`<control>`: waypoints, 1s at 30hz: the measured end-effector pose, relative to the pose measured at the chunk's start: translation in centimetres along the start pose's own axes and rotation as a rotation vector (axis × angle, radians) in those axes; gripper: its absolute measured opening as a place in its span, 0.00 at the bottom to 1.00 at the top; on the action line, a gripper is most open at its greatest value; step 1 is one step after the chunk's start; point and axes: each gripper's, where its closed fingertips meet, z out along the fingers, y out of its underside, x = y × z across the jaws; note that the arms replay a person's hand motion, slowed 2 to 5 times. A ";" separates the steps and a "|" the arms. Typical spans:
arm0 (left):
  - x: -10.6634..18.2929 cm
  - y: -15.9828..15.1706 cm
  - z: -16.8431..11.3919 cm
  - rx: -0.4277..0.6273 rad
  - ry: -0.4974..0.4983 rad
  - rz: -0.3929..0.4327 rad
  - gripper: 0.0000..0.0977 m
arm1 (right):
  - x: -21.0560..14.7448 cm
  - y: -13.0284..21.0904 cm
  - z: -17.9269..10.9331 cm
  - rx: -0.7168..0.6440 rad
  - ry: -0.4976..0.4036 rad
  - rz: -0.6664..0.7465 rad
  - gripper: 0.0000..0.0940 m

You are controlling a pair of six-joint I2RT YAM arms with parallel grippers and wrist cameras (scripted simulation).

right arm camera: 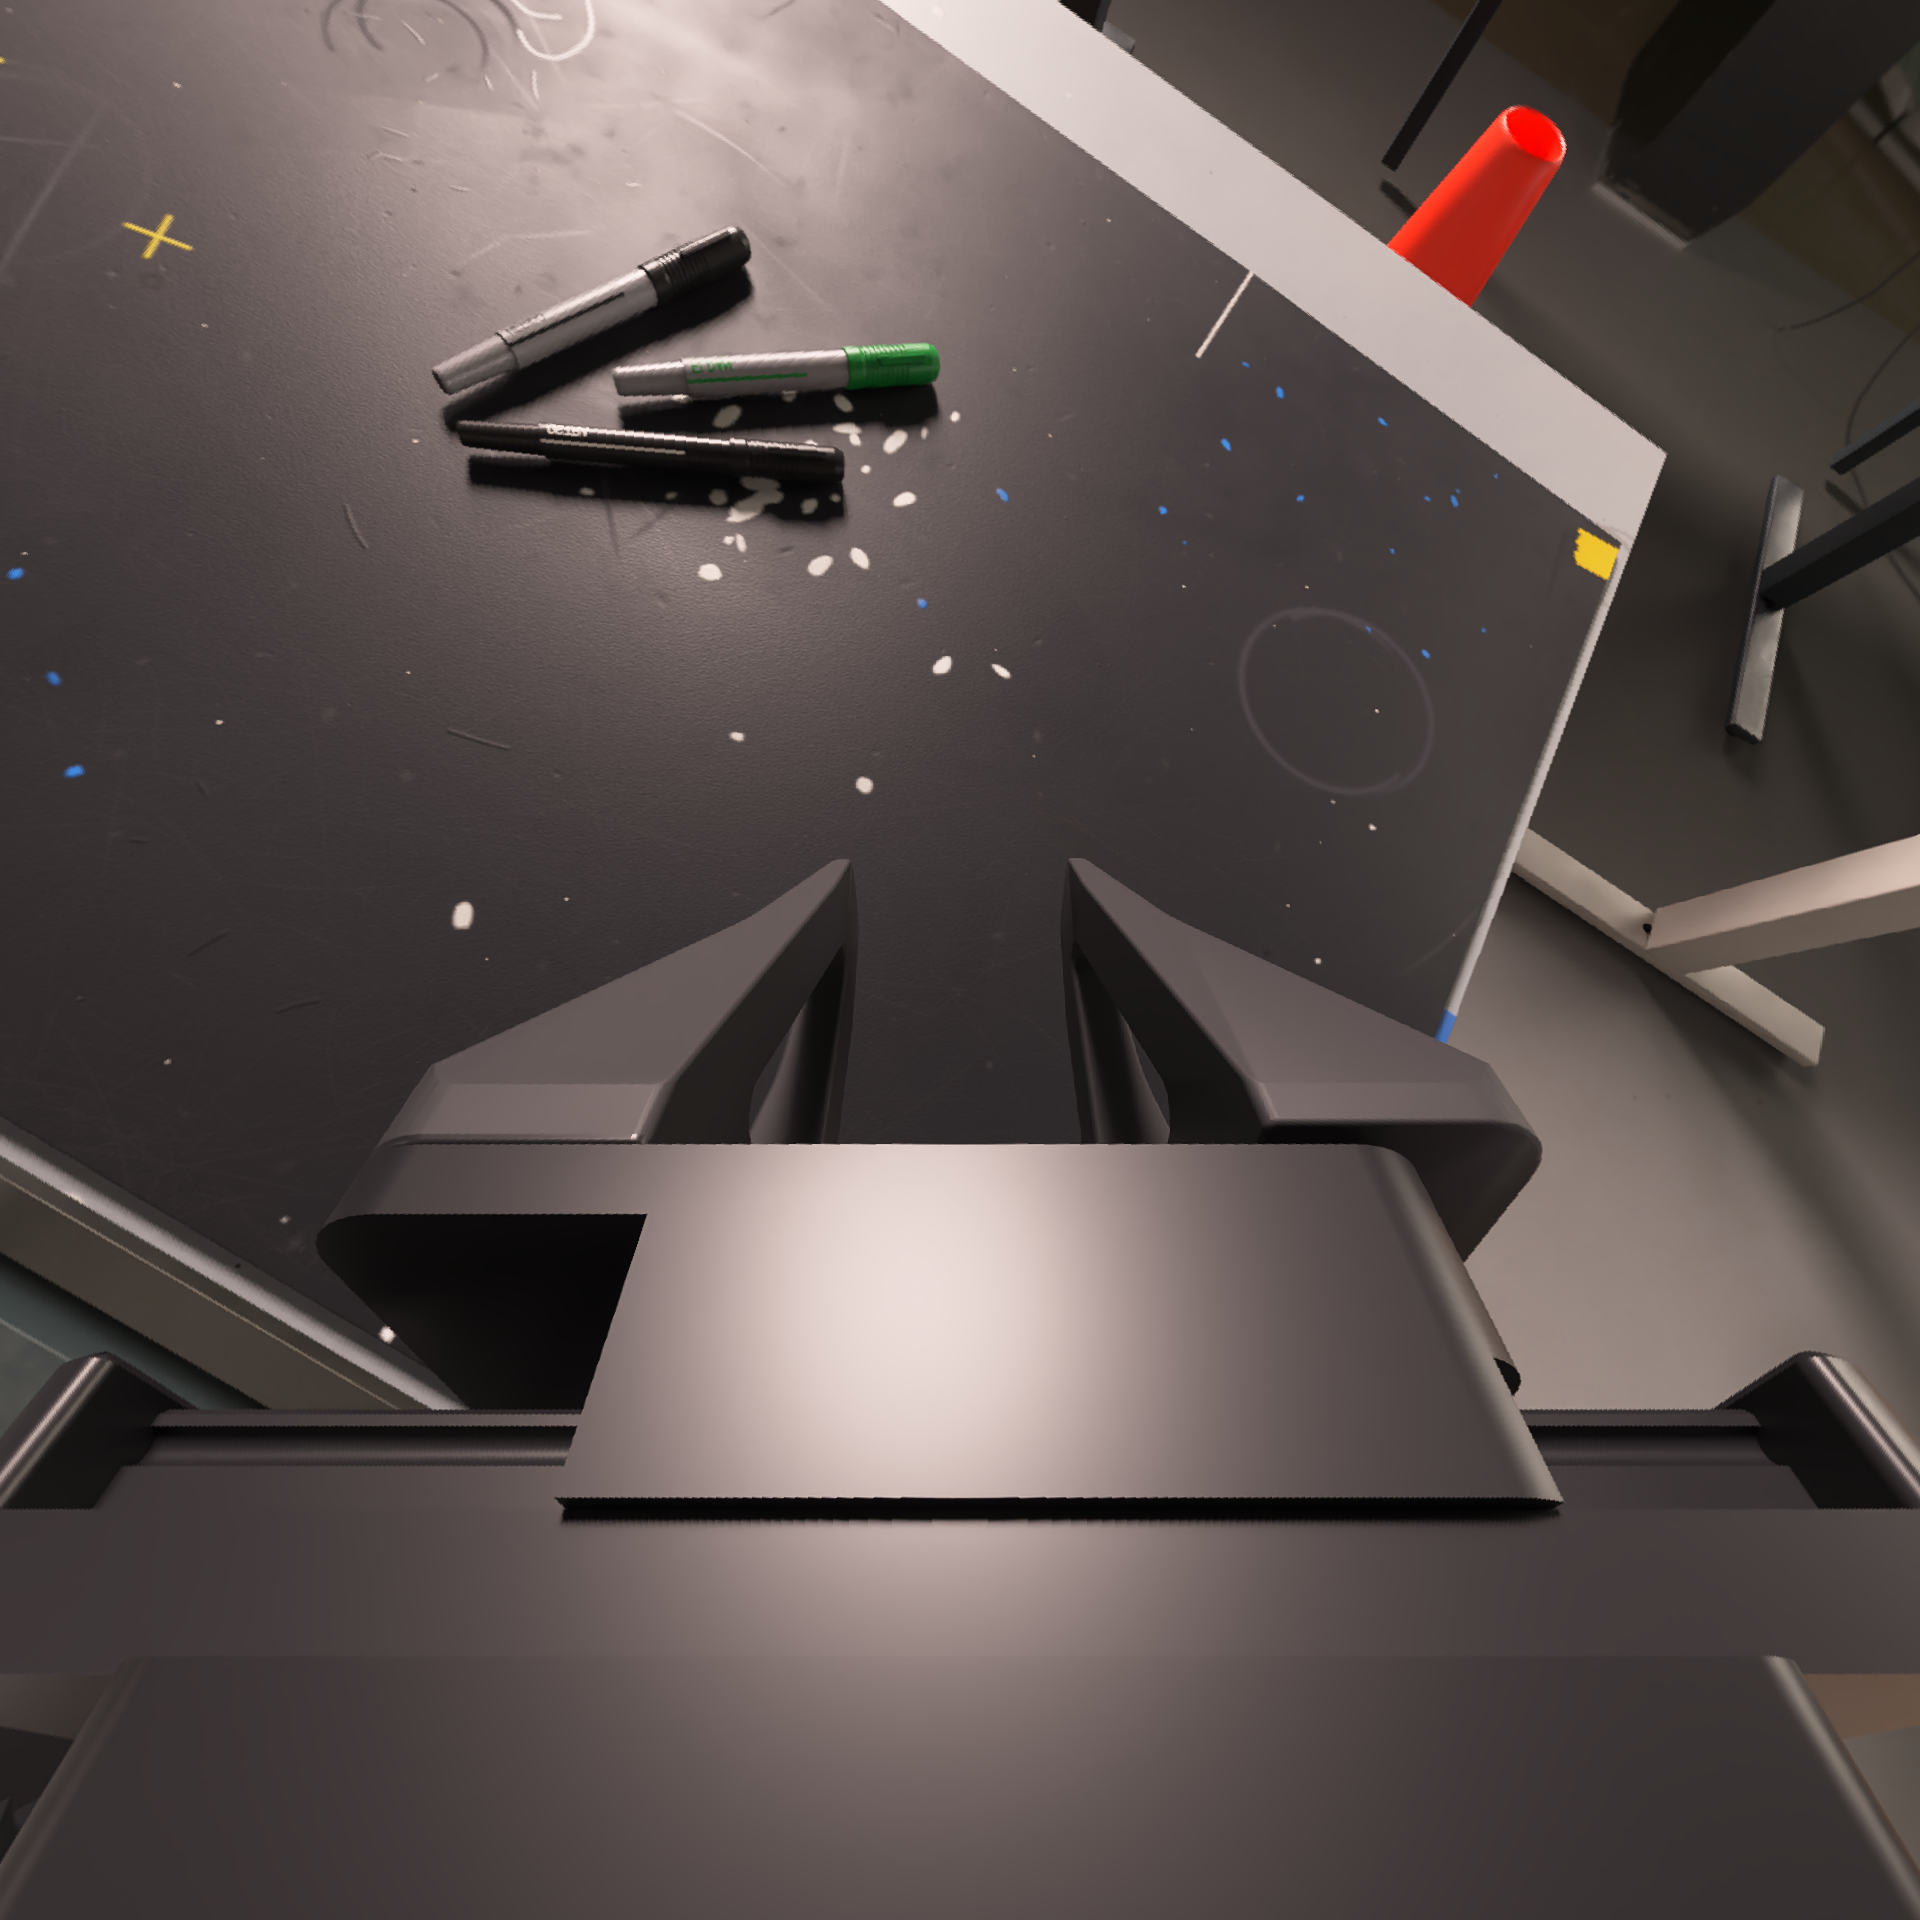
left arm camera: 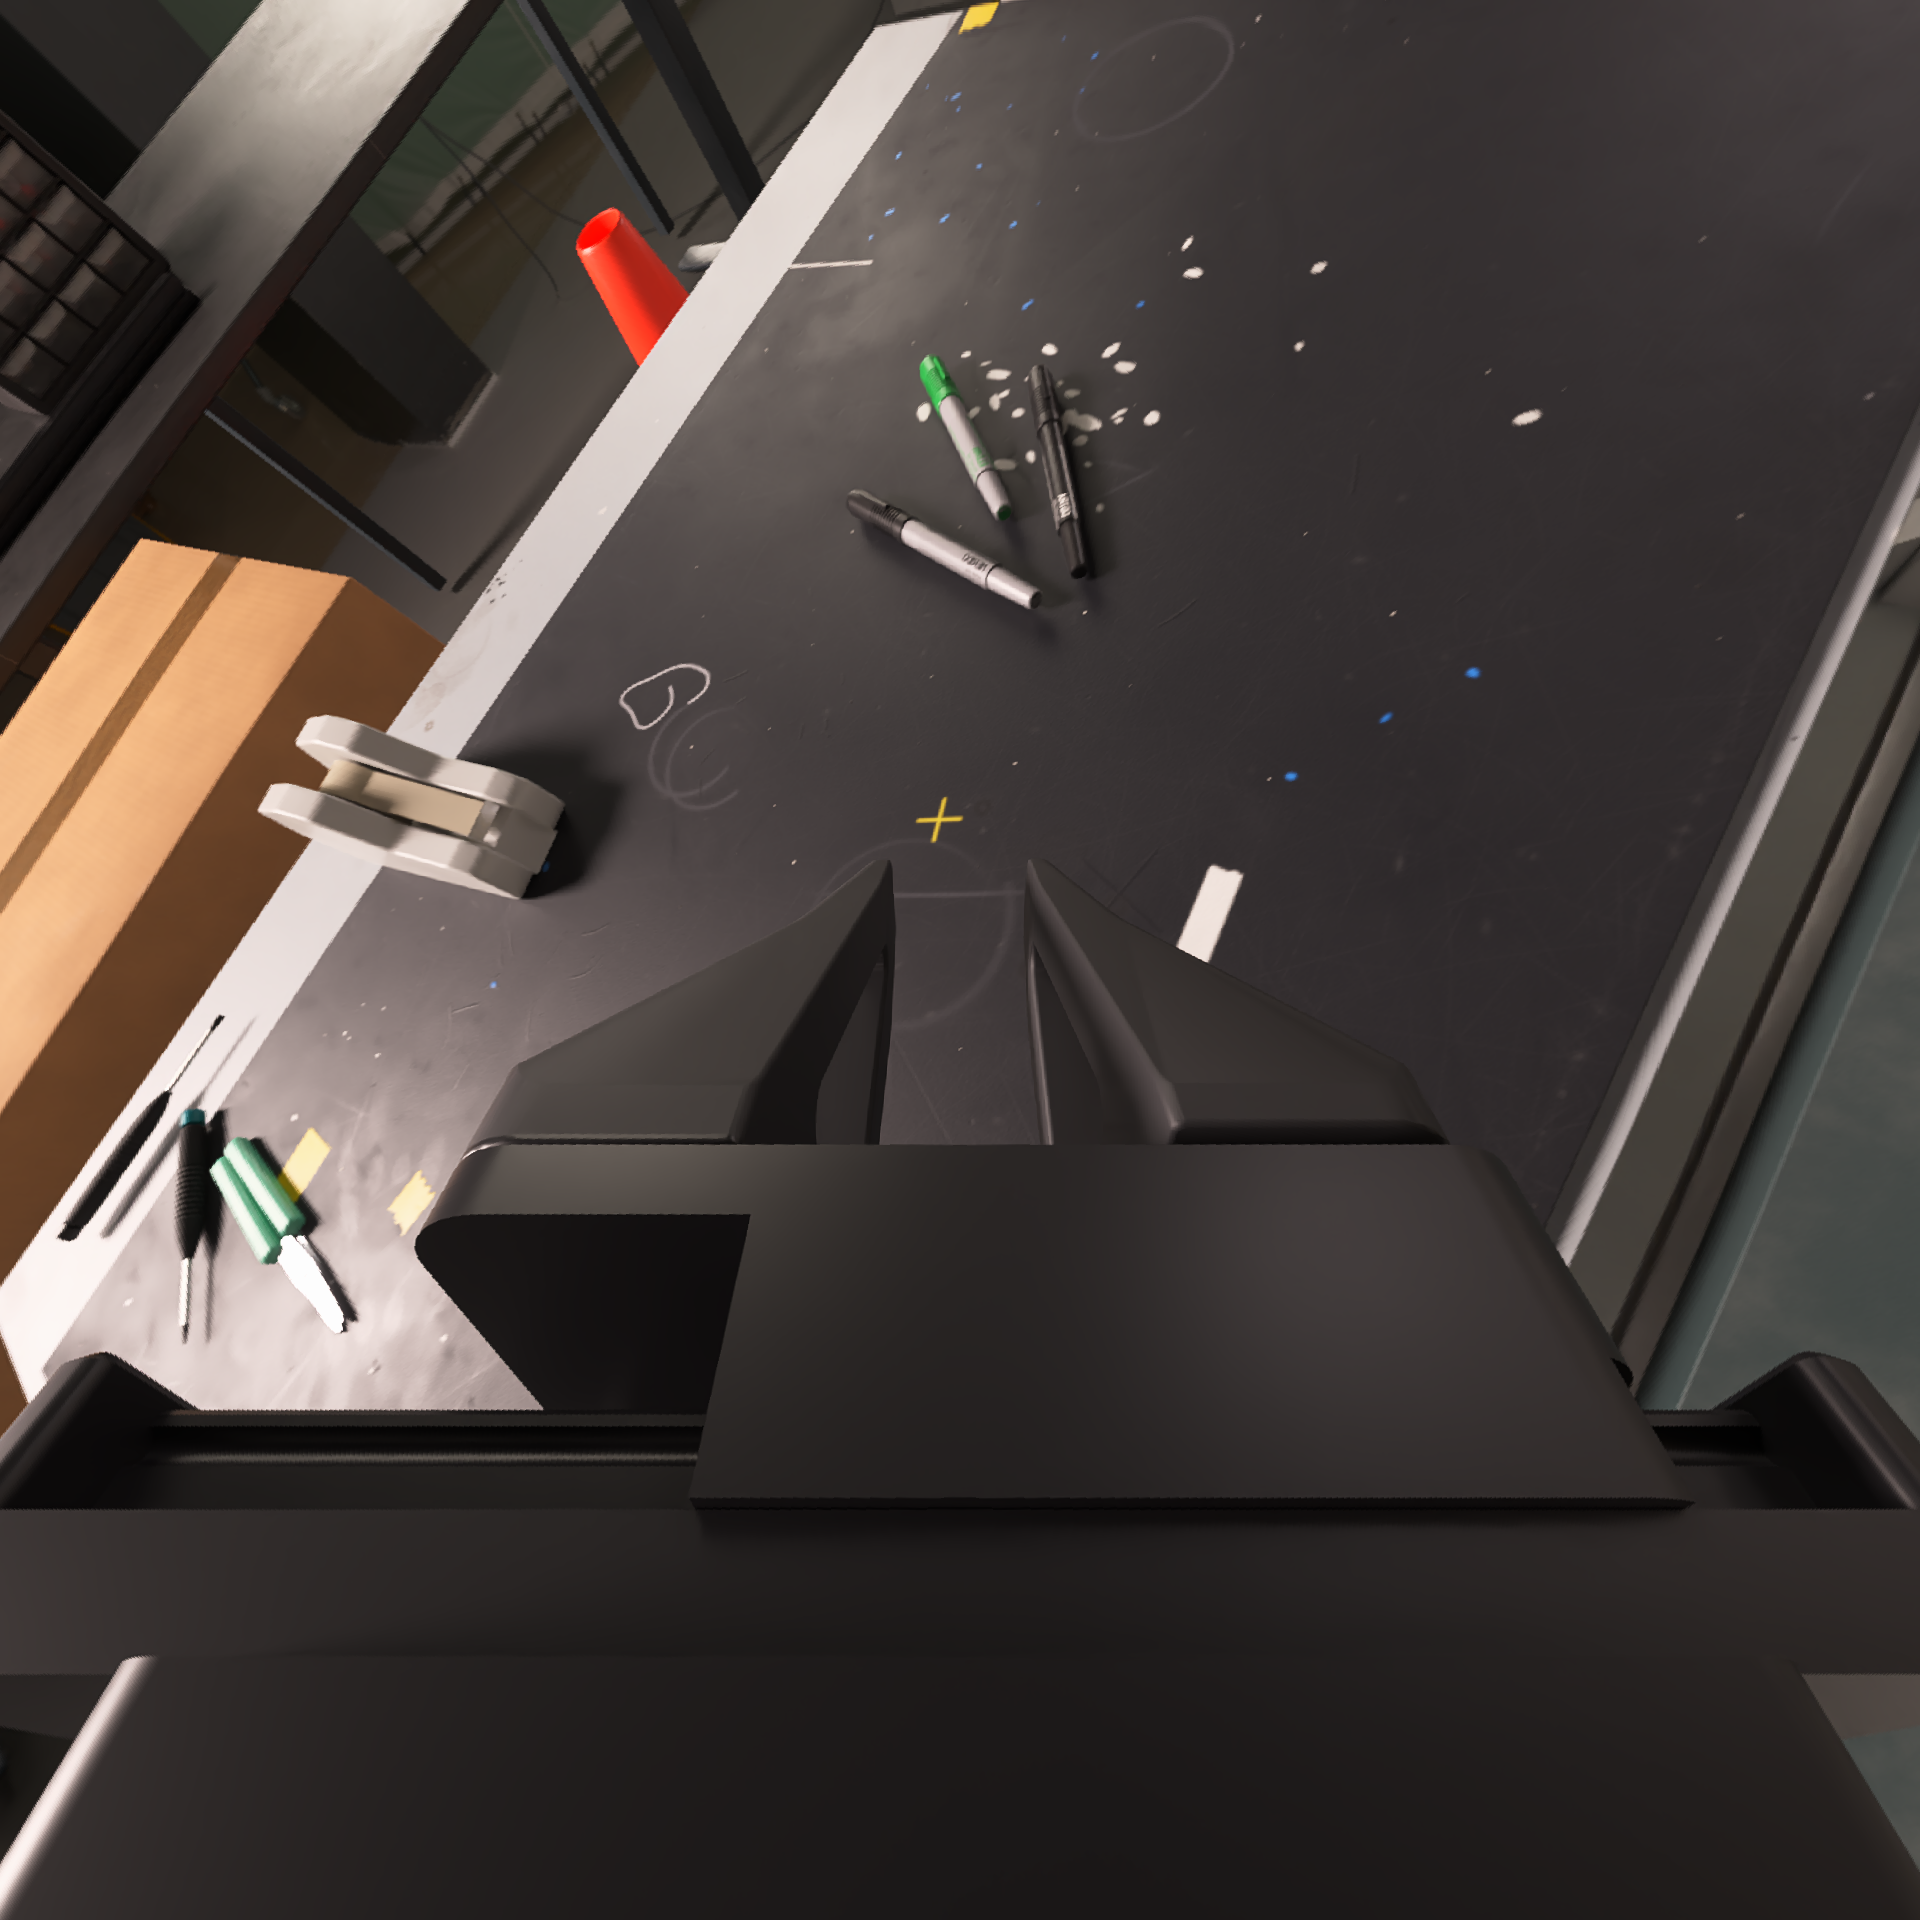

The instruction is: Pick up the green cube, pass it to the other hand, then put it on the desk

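Observation:
No green cube shows in either view. My left gripper hangs above the dark desk, its fingers a small gap apart with nothing between them. My right gripper hangs above the same desk, fingers apart and empty. Neither gripper shows in the other's view.
Three markers, one green-capped, lie mid-desk. A white tape dispenser, screwdrivers and a cardboard box sit at the left desk edge. A red cone stands beyond the far edge. A yellow cross marks the desk.

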 end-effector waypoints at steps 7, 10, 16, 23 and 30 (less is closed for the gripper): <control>-2.2 1.1 -0.7 -0.053 -0.044 0.059 0.26 | -1.7 -0.2 -0.3 0.026 -0.021 -0.025 0.34; -3.1 1.7 -0.8 -0.090 -0.055 0.090 0.28 | -2.5 -0.3 -0.4 0.035 -0.034 -0.036 0.34; -4.5 3.1 -0.7 -0.180 -0.049 0.159 0.32 | -4.2 -0.5 -0.3 0.050 -0.073 -0.049 0.34; -5.8 4.7 -0.5 -0.259 -0.031 0.247 0.36 | -6.1 -0.5 -0.1 0.069 -0.132 -0.059 0.33; -7.2 6.0 -0.1 -0.329 -0.002 0.323 0.43 | -8.1 -0.5 0.2 0.084 -0.193 -0.082 0.33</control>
